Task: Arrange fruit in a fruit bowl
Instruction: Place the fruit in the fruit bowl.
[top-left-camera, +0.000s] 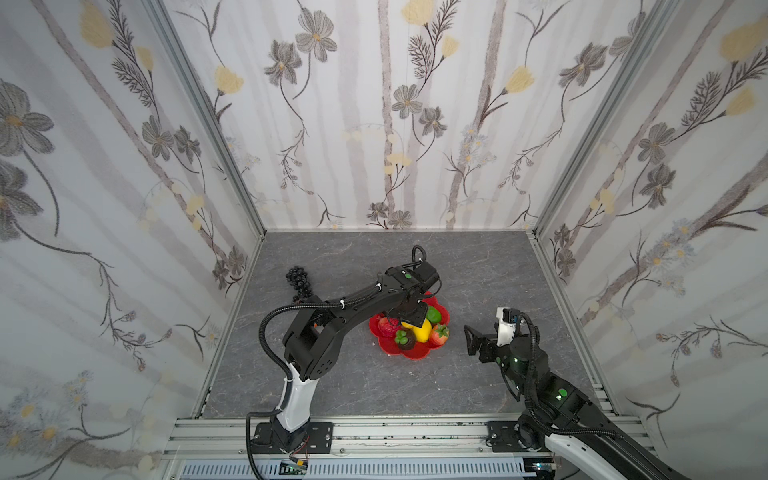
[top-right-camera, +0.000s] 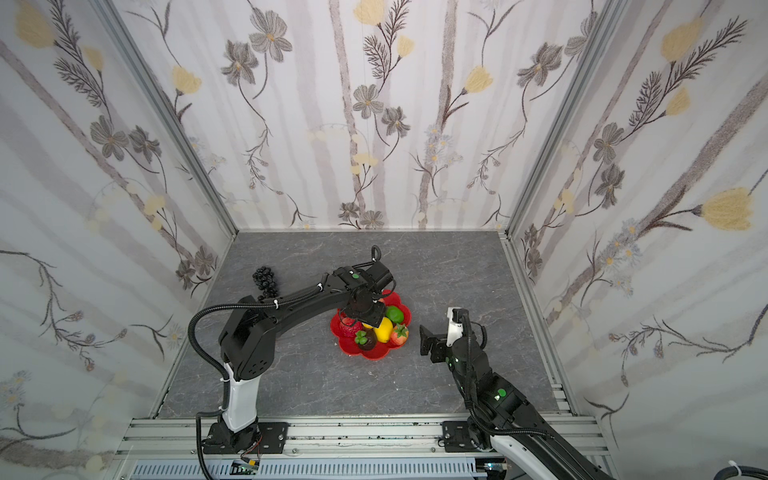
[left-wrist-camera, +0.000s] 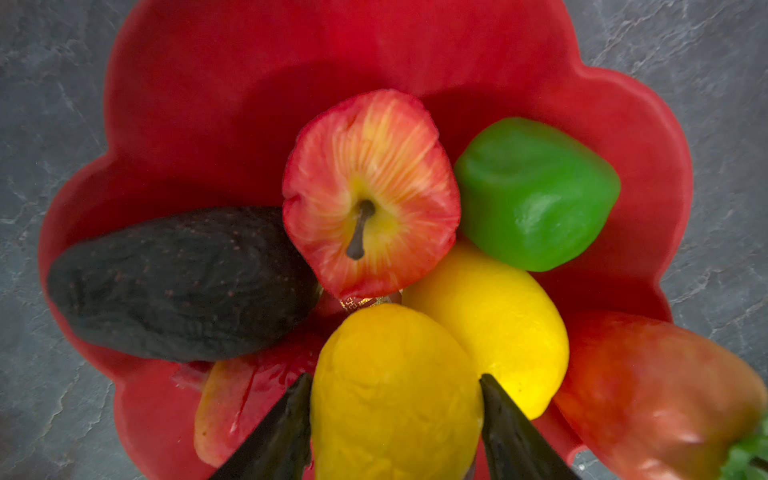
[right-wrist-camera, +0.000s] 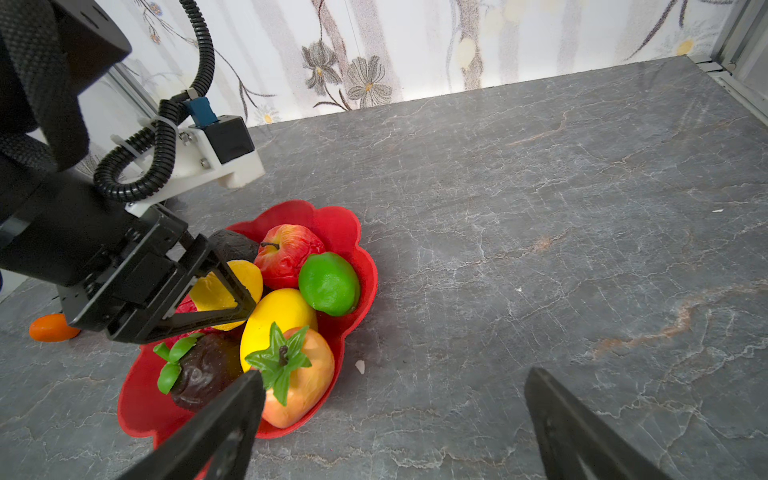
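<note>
On the grey table (top-left-camera: 478, 270), the left gripper (left-wrist-camera: 395, 376) is flanking a yellow-orange fruit (left-wrist-camera: 390, 349) inside the fruit bowl (left-wrist-camera: 187, 104); pinching or freed, I cannot tell. The right gripper (right-wrist-camera: 397, 372) is hovering spread beside the bowl. The grape bunch (top-left-camera: 300, 279) is lying outside it, nearer the left arm.

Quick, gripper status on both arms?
Left gripper: jaws flank the yellow-orange fruit in the red bowl; gripping or released, cannot tell.
Right gripper: open, empty, beside the bowl.
</note>
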